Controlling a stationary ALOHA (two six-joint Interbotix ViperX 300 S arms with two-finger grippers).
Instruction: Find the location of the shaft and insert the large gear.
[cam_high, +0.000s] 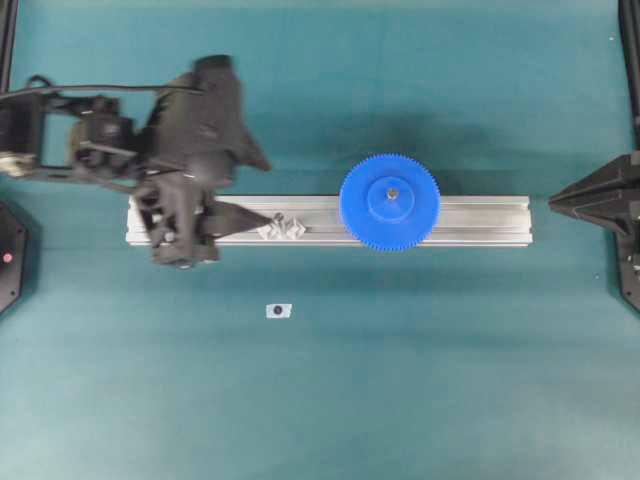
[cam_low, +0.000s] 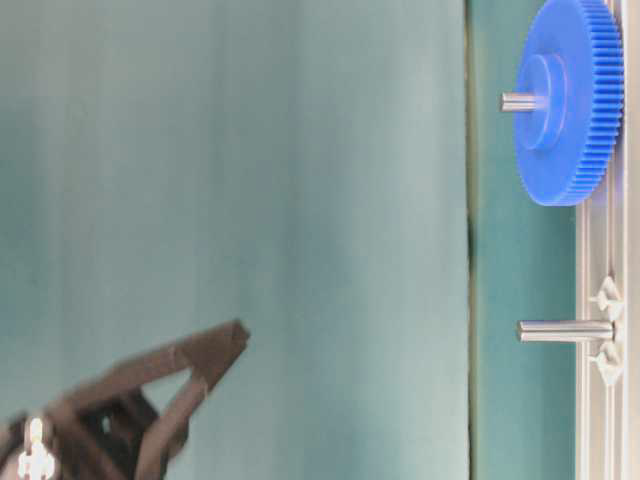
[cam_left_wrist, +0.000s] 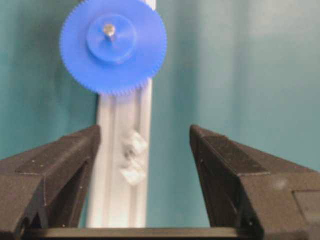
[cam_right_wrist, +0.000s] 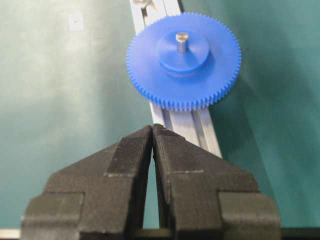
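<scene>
Large gear seated on shaft; insertion looks done

Left end of the aluminium rail (cam_high: 480, 220): left gripper (cam_high: 268, 218) hovering above the rail, tips pointing toward the rail's middle. In the left wrist view, jaws spread wide with nothing between them but rail and cloth. Holding nothing. Seen low and off to the side in the table-level view, well apart from both pins.

Just past the tips, near the rail's middle: spare pin (cam_low: 565, 330), bare, upright, flanked by two small translucent mounts (cam_high: 283, 229). No gear on it.

Off the rail, on the tabletop (cam_high: 450, 380) toward its near edge: small white tag (cam_high: 278, 311) with a dark dot. Not part of the job, untouched.

Right of middle on the rail: large gear (cam_high: 390, 202), bright blue, overhanging both long edges of the rail. The shaft (cam_right_wrist: 182, 42) pokes up through the centre hole of the raised hub; tip visible in both wrist views and the table-level view. Gear appears flat against the rail face, not tilted. Judged fully pushed down, though the underside contact cannot be seen.

Right edge of the tabletop: right gripper (cam_right_wrist: 152, 131), fingers pressed together, empty, parked beyond the rail's right end, well apart from the gear.

Status, as a judgement: shaft found, gear inserted. Left to do: little, perhaps only clearing the left arm away from the rail
</scene>
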